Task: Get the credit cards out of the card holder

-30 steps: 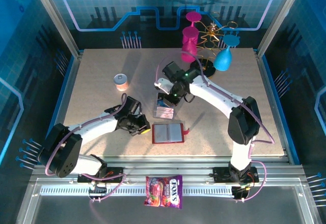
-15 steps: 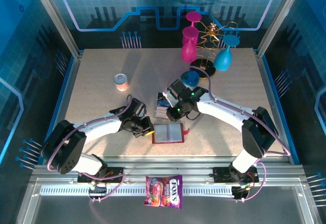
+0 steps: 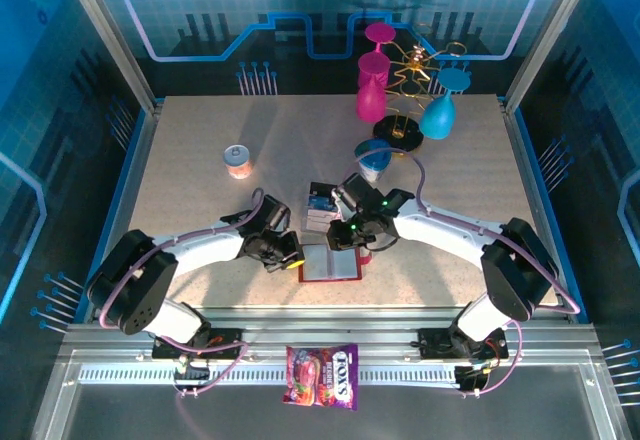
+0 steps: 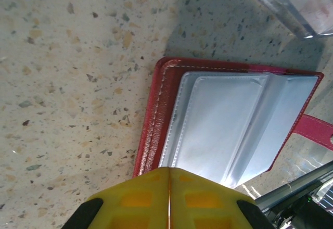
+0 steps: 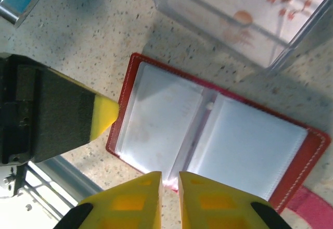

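The dark red card holder (image 3: 330, 263) lies open and flat on the table, and its greyish clear pockets (image 5: 218, 135) look empty. My left gripper (image 3: 292, 257) is shut, its yellow tips (image 4: 169, 169) resting on the holder's left edge (image 4: 156, 114). My right gripper (image 5: 170, 174) hovers at the holder's far edge by the spine, its fingers a narrow gap apart with nothing clearly between them. Credit cards, dark blue and pinkish-white (image 3: 322, 210), lie in the transparent tray (image 5: 208, 10) just behind the holder.
A small can (image 3: 238, 160) stands at the left. A pink cup (image 3: 372, 85), a blue glass (image 3: 437, 115) and a wire rack stand at the back, with a blue bowl (image 3: 375, 155) near the right arm. A candy bag (image 3: 322, 375) lies off the table's front edge.
The right arm has swung from over the tray down to the card holder's far edge, its fingers narrowing. The left gripper has barely moved at the holder's left edge.
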You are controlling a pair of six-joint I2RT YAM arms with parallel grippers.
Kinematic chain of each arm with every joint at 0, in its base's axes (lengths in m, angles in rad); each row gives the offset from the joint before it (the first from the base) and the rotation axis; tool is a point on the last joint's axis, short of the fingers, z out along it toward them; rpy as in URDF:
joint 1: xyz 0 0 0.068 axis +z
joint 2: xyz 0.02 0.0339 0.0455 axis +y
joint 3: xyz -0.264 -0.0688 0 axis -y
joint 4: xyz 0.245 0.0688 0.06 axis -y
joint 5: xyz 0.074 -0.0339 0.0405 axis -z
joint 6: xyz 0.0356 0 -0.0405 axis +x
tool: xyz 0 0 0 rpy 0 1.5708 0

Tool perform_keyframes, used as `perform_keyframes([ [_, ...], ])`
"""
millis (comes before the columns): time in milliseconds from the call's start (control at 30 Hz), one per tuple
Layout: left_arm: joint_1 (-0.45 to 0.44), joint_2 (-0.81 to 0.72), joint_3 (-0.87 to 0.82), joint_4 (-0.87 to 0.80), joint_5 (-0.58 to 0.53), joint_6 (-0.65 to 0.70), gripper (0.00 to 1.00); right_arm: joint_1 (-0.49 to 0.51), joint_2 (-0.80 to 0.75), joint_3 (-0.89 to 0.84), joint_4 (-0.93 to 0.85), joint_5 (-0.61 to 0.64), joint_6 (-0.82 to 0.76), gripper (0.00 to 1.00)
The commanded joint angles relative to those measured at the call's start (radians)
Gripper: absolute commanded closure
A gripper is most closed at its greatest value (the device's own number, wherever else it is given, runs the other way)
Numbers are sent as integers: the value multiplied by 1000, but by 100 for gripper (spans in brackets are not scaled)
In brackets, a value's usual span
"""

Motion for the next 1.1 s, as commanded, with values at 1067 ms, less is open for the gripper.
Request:
perform_keyframes([
  [1067,-7,28,-41,4,5,7,92,68,211,-3,148,-153,199,70],
])
